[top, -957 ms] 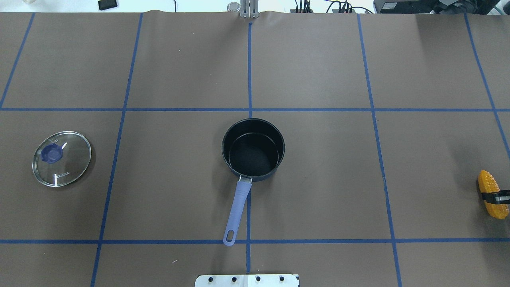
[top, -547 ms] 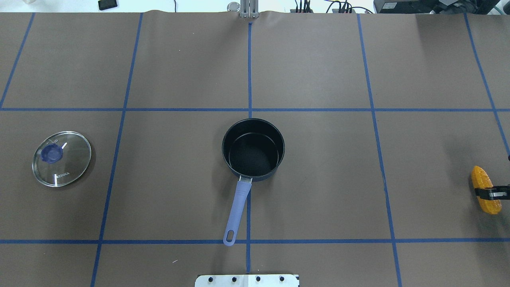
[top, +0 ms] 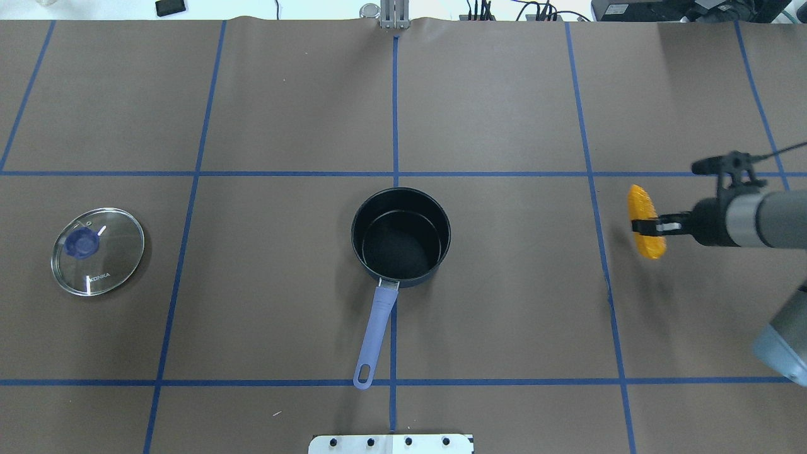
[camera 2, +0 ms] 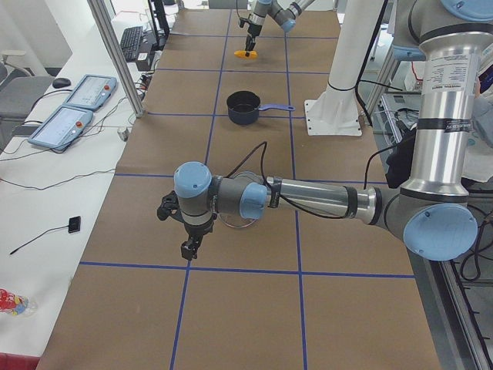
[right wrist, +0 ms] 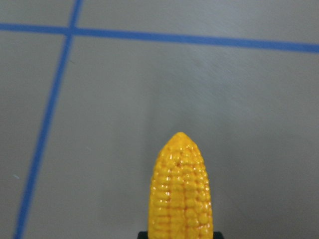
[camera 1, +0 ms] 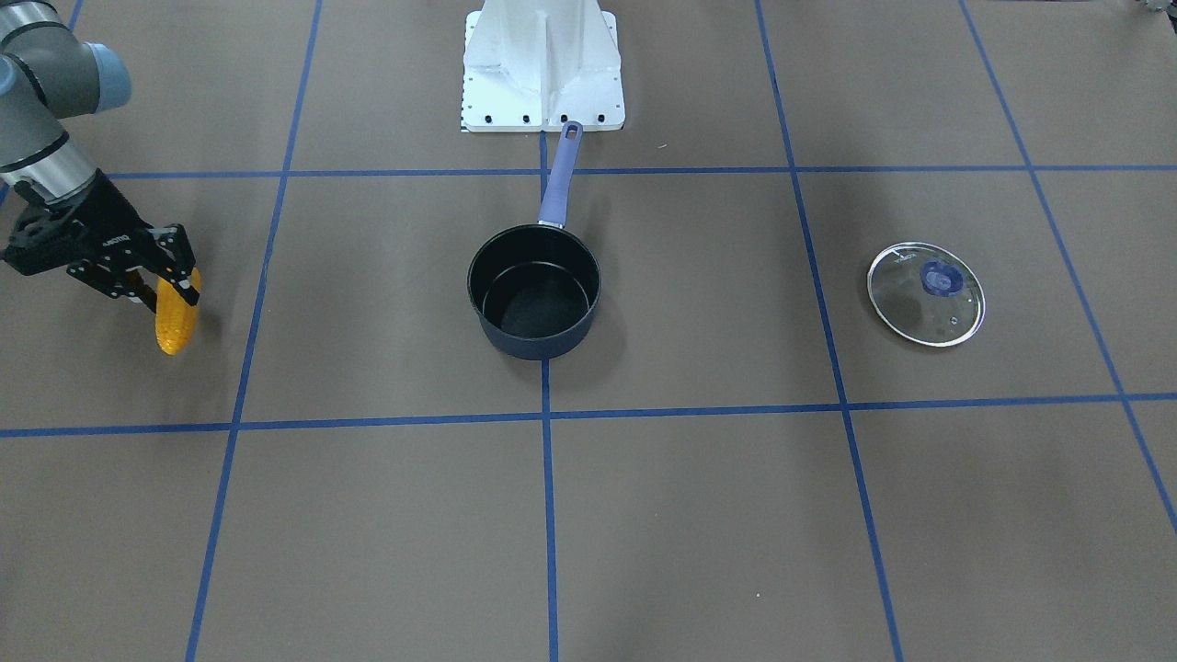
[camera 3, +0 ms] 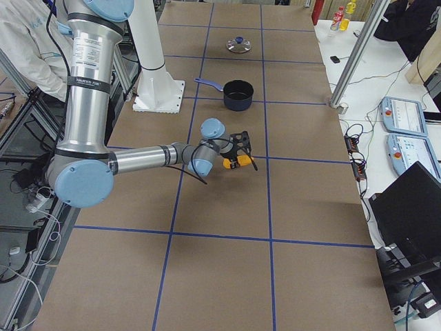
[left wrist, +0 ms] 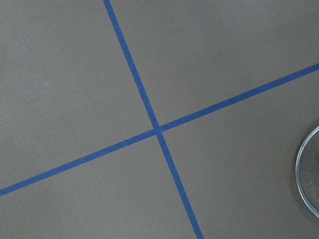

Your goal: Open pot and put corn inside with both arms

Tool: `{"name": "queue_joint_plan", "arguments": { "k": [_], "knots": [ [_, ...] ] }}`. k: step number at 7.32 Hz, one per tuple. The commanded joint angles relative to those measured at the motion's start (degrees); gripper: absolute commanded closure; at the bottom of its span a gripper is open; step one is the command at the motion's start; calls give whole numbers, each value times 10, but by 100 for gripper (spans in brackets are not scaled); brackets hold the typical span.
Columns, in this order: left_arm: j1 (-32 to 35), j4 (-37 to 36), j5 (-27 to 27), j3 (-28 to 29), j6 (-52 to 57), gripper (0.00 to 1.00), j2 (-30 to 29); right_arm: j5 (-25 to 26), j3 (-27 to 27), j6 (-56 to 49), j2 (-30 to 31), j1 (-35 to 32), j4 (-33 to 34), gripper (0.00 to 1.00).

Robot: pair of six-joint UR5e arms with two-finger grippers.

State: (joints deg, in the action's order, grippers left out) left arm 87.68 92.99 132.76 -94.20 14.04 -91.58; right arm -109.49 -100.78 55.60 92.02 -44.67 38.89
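Two grey arms work over a table covered in brown paper and marked into squares with blue tape. The right arm reaches in from the robot's right. The left arm stretches high over the table's other end, its wrist pointing down.

A dark pot with a lilac handle stands open near the middle, handle toward the robot's base. Its glass lid lies flat on the paper, blue knob up, well apart from the pot on the robot's left.

The corn is well off to the pot's right, one square over, clamped across its middle by the right gripper, with both ends sticking out past the fingers.

The left gripper hangs close to the lid. Whether its fingers are apart or together cannot be told.
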Motion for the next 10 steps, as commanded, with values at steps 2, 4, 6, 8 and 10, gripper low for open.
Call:
{"name": "queue_joint_plan", "arguments": {
  "k": [2,4,6,8,10],
  "knots": [
    [-1,-1,0,3,-3,2,2,38,-11,89,-274,65,299,100],
    [-1,-1,0,9,-2,2,2,67,-10,125,-359,99,409,100],
    [-1,-1,0,13,-2,2,2,122,-6,159,-418,148,498,100],
    [-1,-1,0,19,-2,2,2,164,5,176,-434,191,517,100],
    [-1,-1,0,19,-2,2,3,178,50,176,-457,195,514,100]
  ]
}}
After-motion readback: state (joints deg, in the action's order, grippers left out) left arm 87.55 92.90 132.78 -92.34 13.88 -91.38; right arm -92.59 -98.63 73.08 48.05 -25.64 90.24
